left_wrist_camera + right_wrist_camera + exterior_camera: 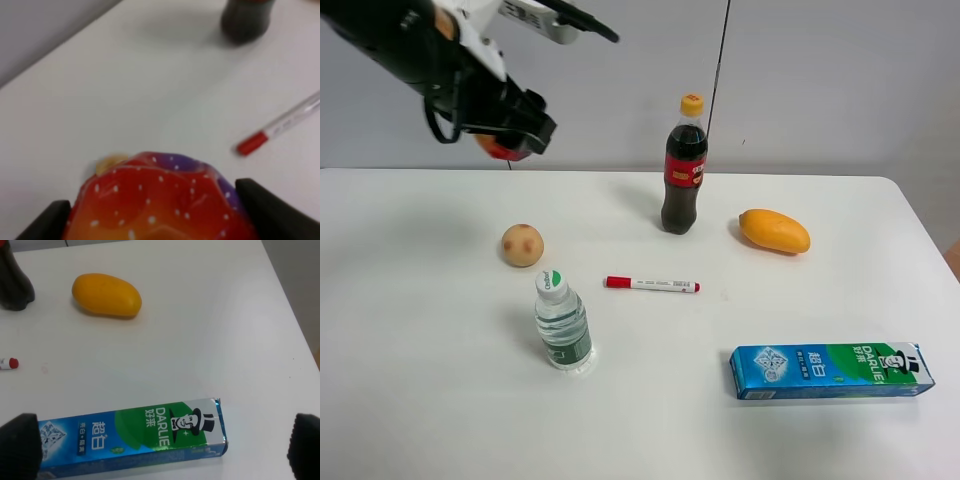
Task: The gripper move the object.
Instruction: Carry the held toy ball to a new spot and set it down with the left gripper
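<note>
From up high, we see the left gripper (512, 138) lifted in the air over the far left edge of the white table (420, 400). A red-orange sliver of the object (496, 149) peeks out from its dark tip, clear of the surface. Down on the table, a tan ball (522, 245) sits left of centre, with a water bottle (562, 322) standing near it toward the front. A red-capped marker (652, 284) lies in the middle, a cola bottle (684, 165) stands behind it, and an orange mango (774, 231) rests just to the right of the cola. A blue and green toothpaste box (830, 370) lies flat at the front right. We cannot spot the right gripper from here.

Over to the left wrist: the object (160, 200) fills the near part of the picture, bumpy, red going to yellow with white specks and a purple patch. The left gripper (160, 220) is clamped onto it, one dark finger (47, 222) pressed to each side. Below and beyond, blurred, we make out the marker (280, 125) and the base of the cola bottle (247, 20).

Now the right wrist: the right gripper (162, 447) is spread wide, its fingers (20, 445) at opposite edges of the picture, holding nothing. The toothpaste box (135, 437) lies on the table beneath that gap. Farther off we see the mango (106, 295), the cola bottle (15, 285) and the marker's cap (9, 363).
</note>
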Robot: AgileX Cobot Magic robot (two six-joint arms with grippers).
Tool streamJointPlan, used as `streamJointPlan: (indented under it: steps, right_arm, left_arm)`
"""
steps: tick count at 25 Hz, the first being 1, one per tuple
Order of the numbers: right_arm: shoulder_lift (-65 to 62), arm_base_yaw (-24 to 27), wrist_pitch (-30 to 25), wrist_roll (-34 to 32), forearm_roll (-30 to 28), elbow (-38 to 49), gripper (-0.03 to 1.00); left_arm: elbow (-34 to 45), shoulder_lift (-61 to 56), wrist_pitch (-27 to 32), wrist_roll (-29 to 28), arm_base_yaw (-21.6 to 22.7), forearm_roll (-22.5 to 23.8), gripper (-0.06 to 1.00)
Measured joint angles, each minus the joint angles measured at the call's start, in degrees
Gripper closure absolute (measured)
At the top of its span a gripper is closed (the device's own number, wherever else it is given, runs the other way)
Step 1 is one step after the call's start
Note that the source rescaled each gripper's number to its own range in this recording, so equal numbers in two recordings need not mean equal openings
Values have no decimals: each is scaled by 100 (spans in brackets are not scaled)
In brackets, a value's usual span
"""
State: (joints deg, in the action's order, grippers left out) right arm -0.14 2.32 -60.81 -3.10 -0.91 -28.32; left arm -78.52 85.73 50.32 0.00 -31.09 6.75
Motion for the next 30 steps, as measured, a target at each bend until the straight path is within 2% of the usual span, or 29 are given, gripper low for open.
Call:
streamJointPlan:
  steps: [4,9,12,17,21,30]
  right_arm:
    - [0,0,0,0,0,0,-3]
    - [0,0,0,0,0,0,-3]
    - [0,0,0,0,0,0,-3]
    - [0,0,0,0,0,0,-3]
    - [0,0,0,0,0,0,-3]
    - [0,0,0,0,0,0,-3]
  left_arm:
    - [898,-897,41,-40,349,5,91]
    - [2450,-1916,-413,-45,524,-152,91]
    - [3396,-2187,-1065,-45,560,-190,91]
    - [4793,-2094,-2823,-45,560,-259,91]
    - [5375,-1778,-3776,-45,560,-298,91]
    - [5518,-595,-3845,-45,560,-585,91]
